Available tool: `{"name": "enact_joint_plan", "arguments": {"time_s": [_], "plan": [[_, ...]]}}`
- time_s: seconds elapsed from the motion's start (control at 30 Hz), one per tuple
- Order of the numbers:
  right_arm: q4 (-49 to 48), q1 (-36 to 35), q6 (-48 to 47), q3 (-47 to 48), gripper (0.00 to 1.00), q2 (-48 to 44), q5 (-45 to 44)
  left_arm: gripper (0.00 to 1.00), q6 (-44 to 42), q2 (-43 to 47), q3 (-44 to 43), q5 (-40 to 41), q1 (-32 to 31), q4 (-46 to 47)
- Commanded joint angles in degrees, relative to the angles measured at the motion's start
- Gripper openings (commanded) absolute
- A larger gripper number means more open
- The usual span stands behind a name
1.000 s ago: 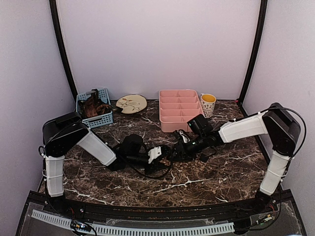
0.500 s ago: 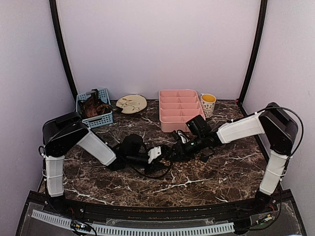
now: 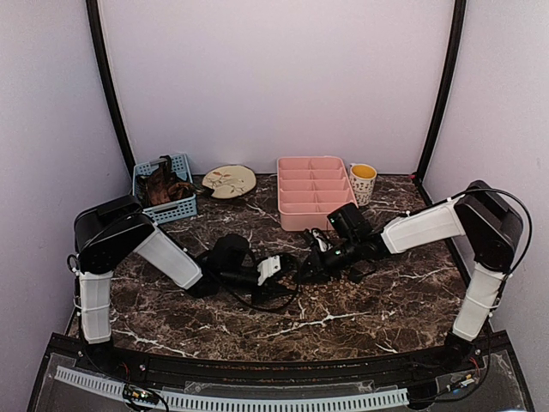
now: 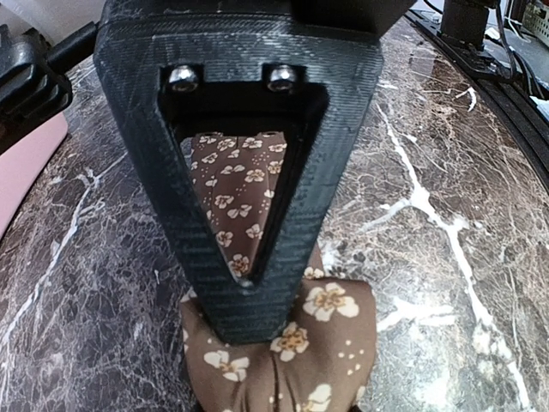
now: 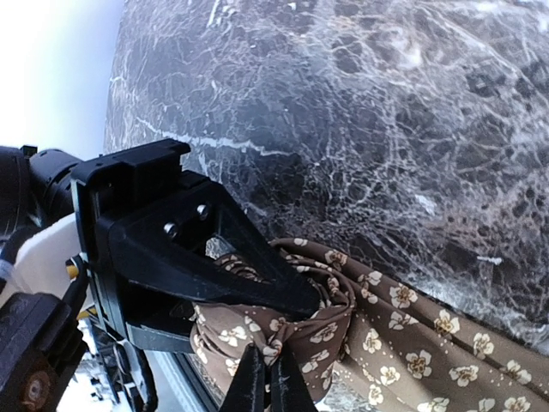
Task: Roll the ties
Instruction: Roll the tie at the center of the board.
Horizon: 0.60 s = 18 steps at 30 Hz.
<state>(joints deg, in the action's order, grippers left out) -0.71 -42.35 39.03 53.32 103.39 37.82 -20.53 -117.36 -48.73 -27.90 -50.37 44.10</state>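
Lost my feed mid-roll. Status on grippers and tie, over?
Left gripper clamped on tie, bunched at its jaws. Right gripper shut, pinching tie fold beside it. Black cable loops close by.

Basket (image 3: pixel 165 190), plate (image 3: pixel 229 181), pink tray (image 3: pixel 313 193) and cup (image 3: pixel 363 182) block the far edge; nearer, the table (image 3: pixel 386 309) lies open.

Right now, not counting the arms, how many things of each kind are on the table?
Basket: 1
Plate: 1
Tray: 1
Cup: 1
Tie, outside the basket: 1
Total: 5; the basket's contents are too small to count.
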Motion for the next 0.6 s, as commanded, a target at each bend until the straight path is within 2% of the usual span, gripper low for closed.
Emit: {"name": "enact_joint_plan", "arguments": {"time_s": [0.0, 0.1, 0.2, 0.3, 0.57], "plan": [[0.33, 0.25, -2.61, -0.66, 0.00, 1.15, -0.23, 0.27, 0.97, -2.63, 2.08, 0.56, 0.36, -8.68], [0.58, 1.02, -3.51, -1.43, 0.00, 1.47, -0.25, 0.44, 2.42, -1.97, 2.37, -1.27, 0.64, -6.15], [0.75, 1.45, -4.60, -1.92, 0.00, 1.78, -0.23, 0.55, 4.74, -0.57, 3.06, -2.44, 0.96, -1.73], [0.91, 2.27, -5.31, -2.61, 0.00, 1.94, -0.25, 0.61, 6.10, 0.81, 3.71, -2.77, 1.15, 2.84], [2.06, 5.45, -8.02, -4.91, 0.00, 0.95, -0.74, 0.70, 10.12, 0.36, 6.51, -2.91, 1.11, 13.91]]}}
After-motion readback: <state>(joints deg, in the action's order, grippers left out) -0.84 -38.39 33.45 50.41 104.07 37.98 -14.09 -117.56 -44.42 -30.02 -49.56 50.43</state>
